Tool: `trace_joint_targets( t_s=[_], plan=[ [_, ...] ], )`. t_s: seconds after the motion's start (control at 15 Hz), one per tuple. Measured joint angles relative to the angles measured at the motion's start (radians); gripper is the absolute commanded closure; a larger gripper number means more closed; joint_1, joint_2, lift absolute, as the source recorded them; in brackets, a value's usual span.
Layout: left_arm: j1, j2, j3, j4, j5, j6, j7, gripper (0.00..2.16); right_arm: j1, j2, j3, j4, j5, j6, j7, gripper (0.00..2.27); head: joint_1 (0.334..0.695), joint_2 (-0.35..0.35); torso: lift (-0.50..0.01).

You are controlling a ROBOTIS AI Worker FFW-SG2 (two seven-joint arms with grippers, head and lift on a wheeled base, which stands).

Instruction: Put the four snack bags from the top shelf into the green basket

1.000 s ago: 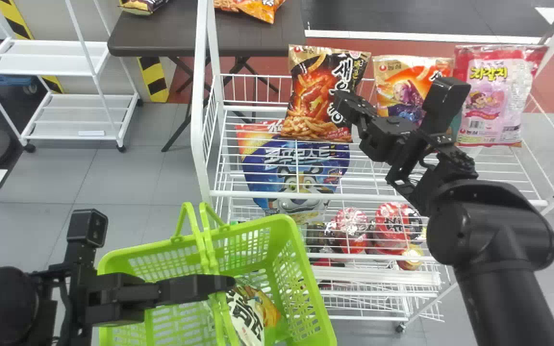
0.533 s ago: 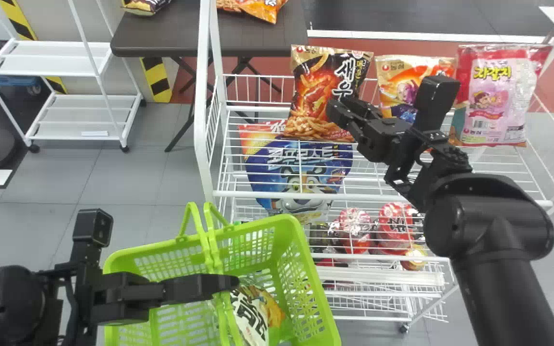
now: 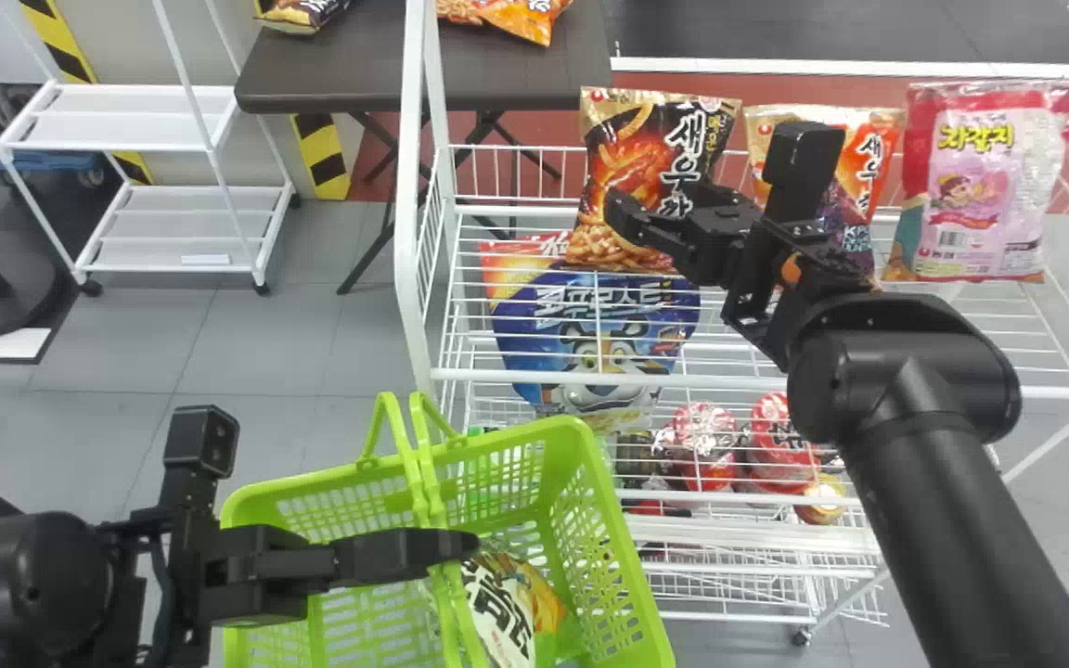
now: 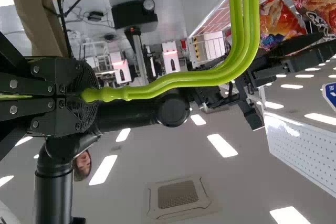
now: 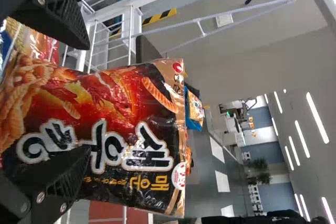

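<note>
Grasp step: my right gripper (image 5: 85, 98), fingers spread at the black-and-orange, pillow-shaped plastic snack bag (image 3: 632, 153), must close squarely before lifting.

We see the middle snack bag (image 3: 871, 172) partly hidden behind the right arm (image 3: 906, 380). We find the green basket (image 3: 564, 425) cut off at the head view's near edge; its handles (image 3: 437, 503) partly cover the bag inside it (image 3: 502, 612). On the far worktop (image 3: 358, 70), a dark bag (image 3: 302, 13) and an orange bag (image 3: 521, 17) run past the far edge.
</note>
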State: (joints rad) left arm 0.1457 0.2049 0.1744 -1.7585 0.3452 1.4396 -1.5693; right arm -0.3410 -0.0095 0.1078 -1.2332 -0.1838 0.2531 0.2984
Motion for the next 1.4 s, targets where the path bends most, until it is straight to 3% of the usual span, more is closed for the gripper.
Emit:
trace_joint_targets(
  t_s=[0.13,0.2,0.27,0.4,0.47,0.6,1.0,1.4],
  plan=[
    [0.0,0.0,-0.002,0.001,0.0,-0.001,0.0,2.15,-0.028,0.004,0.029,0.049,0.023,-0.028,-0.038,0.2,0.695,0.021,0.0],
    [0.0,0.0,-0.002,0.002,0.0,-0.001,0.0,2.15,-0.041,0.008,0.037,0.069,0.036,-0.031,-0.043,0.41,0.695,0.024,0.0],
    [-0.001,0.0,-0.003,0.002,0.0,-0.001,0.0,2.15,-0.051,0.009,0.041,0.083,0.046,-0.031,-0.042,0.82,0.695,0.028,0.0],
    [-0.004,0.001,-0.005,0.002,0.0,-0.001,0.0,2.15,-0.061,0.009,0.044,0.095,0.06,-0.024,-0.04,1.85,0.695,0.028,0.0],
    [-0.004,0.001,-0.006,0.002,0.0,-0.001,0.0,2.15,-0.063,0.009,0.044,0.096,0.065,-0.019,-0.04,2.14,0.695,0.028,0.0],
    [-0.005,0.003,-0.006,0.002,0.0,-0.001,0.0,2.15,-0.063,0.01,0.045,0.096,0.07,-0.013,-0.046,2.26,0.695,0.028,0.0],
    [-0.005,0.005,-0.005,0.002,0.002,0.0,0.0,2.15,-0.02,0.01,0.039,0.054,0.07,-0.017,-0.047,2.26,0.695,0.027,0.0],
    [-0.006,0.011,0.0,0.001,0.006,0.002,0.0,2.15,0.203,0.004,0.004,-0.36,0.061,0.12,-0.033,2.26,0.695,0.03,0.0]
  ],
)
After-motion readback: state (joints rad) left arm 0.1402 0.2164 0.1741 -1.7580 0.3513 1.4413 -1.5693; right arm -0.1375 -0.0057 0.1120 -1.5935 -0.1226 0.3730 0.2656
